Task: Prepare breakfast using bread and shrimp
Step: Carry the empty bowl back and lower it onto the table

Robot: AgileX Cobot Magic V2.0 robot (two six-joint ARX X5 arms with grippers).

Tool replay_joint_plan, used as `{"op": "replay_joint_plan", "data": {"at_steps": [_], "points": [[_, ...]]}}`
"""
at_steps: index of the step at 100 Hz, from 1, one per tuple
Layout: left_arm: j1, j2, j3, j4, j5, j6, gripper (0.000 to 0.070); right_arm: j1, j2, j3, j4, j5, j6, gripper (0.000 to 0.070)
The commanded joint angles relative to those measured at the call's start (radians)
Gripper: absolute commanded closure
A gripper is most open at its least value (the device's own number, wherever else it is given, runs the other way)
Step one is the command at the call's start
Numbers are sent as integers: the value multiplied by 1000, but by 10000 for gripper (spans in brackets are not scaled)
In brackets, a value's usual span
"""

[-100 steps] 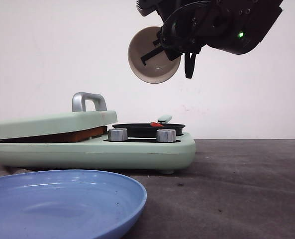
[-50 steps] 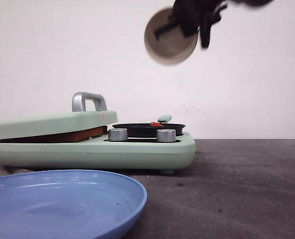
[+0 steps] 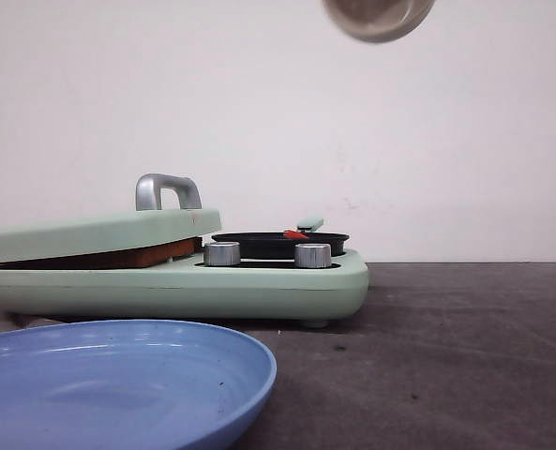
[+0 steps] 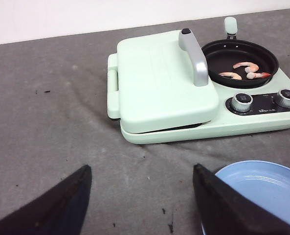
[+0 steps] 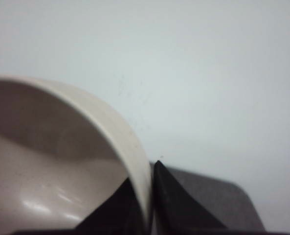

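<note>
- My right gripper pinched the beige bowl rim.
- My left gripper hung spread, empty.
- Shrimp lay in black pan, 3 o'clock of green lid.
- Bread sat under lid.

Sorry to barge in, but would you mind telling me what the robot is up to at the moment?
It is making breakfast on a green cooker. The right gripper holds a beige bowl by its rim, high above the table. The shrimp lie in the black pan on the cooker. The press lid is down on something brown, probably the bread. The left gripper hangs open over the table, near a blue plate.
</note>
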Motion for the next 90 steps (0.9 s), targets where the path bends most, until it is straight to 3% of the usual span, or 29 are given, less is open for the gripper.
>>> {"op": "replay_joint_plan", "data": {"at_steps": [1, 10, 31, 55, 69, 90], "points": [[-2, -1, 4, 9, 0, -2, 351, -19, 13, 67, -140, -40, 121, 700], [-2, -1, 4, 9, 0, -2, 351, -76, 14, 140, -303, -148, 213, 700], [-2, -1, 4, 17, 0, -1, 351, -208, 14, 180, -483, -375, 349, 700], [-2, -1, 4, 26, 0, -1, 351, -358, 93, 180, -652, -593, 384, 700], [-2, -1, 4, 25, 0, -1, 351, -417, 181, 180, -682, -712, 384, 700], [-2, -1, 4, 23, 0, -1, 351, -468, 348, 180, -674, -772, 390, 700]]}}
